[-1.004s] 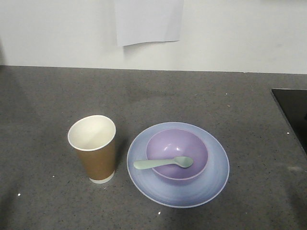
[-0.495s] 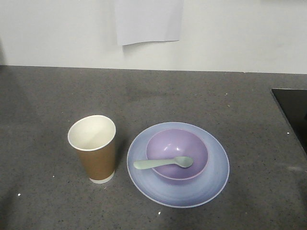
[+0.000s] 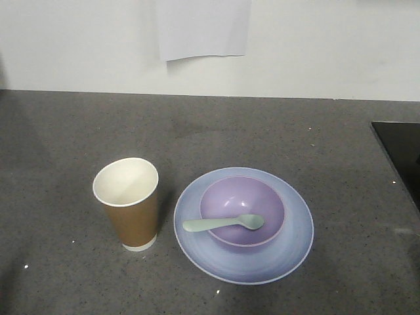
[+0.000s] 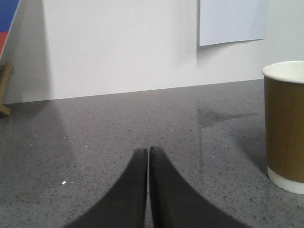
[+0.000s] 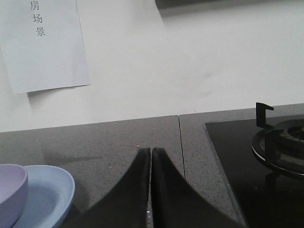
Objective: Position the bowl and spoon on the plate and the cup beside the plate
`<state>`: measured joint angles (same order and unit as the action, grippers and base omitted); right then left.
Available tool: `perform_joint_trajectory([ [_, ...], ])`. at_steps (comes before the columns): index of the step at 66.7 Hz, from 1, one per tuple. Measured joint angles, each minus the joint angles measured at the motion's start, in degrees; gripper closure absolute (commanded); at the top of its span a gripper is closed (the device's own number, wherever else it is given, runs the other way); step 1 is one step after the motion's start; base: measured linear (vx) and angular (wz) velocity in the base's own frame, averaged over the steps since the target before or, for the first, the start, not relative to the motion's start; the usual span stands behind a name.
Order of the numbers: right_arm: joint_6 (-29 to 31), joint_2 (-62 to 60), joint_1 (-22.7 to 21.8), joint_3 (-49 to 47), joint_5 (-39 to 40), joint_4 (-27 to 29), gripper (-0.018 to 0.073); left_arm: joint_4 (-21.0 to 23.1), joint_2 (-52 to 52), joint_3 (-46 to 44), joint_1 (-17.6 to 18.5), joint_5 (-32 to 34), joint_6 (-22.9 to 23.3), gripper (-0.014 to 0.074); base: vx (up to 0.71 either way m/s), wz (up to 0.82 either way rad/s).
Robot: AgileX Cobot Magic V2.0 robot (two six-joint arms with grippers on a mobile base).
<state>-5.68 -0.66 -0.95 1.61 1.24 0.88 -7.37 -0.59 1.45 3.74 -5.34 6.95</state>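
Note:
On the grey counter the pale blue plate (image 3: 292,246) carries the lavender bowl (image 3: 243,203). The mint-green spoon (image 3: 223,224) lies across the bowl, handle over its left rim. The brown paper cup (image 3: 128,203) stands upright just left of the plate. In the left wrist view my left gripper (image 4: 148,151) is shut and empty, low over the counter, with the cup (image 4: 285,126) at its right. In the right wrist view my right gripper (image 5: 151,151) is shut and empty, with the plate (image 5: 52,194) and bowl (image 5: 9,190) at its lower left. Neither gripper appears in the front view.
A black cooktop (image 3: 400,154) lies at the counter's right edge, its burner grate (image 5: 280,142) showing in the right wrist view. A white wall with a paper sheet (image 3: 203,29) stands behind the counter. A wooden stand (image 4: 4,90) is at the far left.

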Motion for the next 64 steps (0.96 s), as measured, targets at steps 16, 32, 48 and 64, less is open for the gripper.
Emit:
perform_joint_trajectory([
  [16,0.40,0.00,0.00,0.00,0.18,0.18,0.0562,0.00,0.00,0.00,0.00,0.00,0.00,0.0604,0.00,0.00],
  [32,0.53,0.00,0.00,0.00,0.19,0.18,0.0562,0.00,0.00,0.00,0.00,0.00,0.00,0.0604,0.00,0.00],
  [48,0.59,0.00,0.00,0.00,0.19,0.18,0.0562,0.00,0.00,0.00,0.00,0.00,0.00,0.0604,0.00,0.00],
  [64,0.59,0.00,0.00,0.00,0.24,0.18,0.0562,0.00,0.00,0.00,0.00,0.00,0.00,0.0604,0.00,0.00],
])
